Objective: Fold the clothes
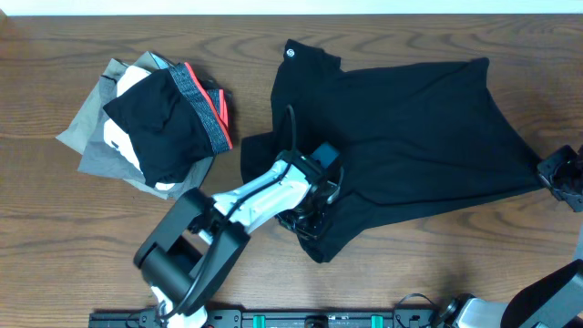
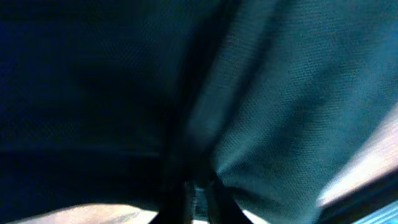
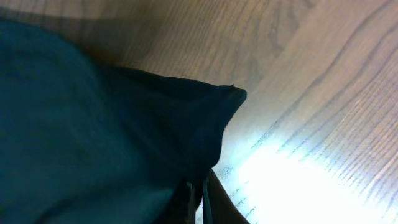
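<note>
My left pincer (image 1: 311, 217) is still closing and my right pincer (image 1: 557, 177) is pinched shut, each on an edge of the big soft black shirt (image 1: 410, 128) spread on the brown wooden table (image 1: 437, 264), so the grab isn't done yet, and next I think I must lift both sides together and fold it over.

My desk (image 1: 73, 228) is dark brown wood with strong wavy grain running mostly left to right, kinda walnut looking. There's a thin pale strip (image 1: 273, 5) along the far edge, can't tell if it's wall or floor. The near edge has a black rail (image 1: 273, 319) with green bits. Light hits the wood as a big white glare (image 3: 292, 180) in the right wrist view
</note>
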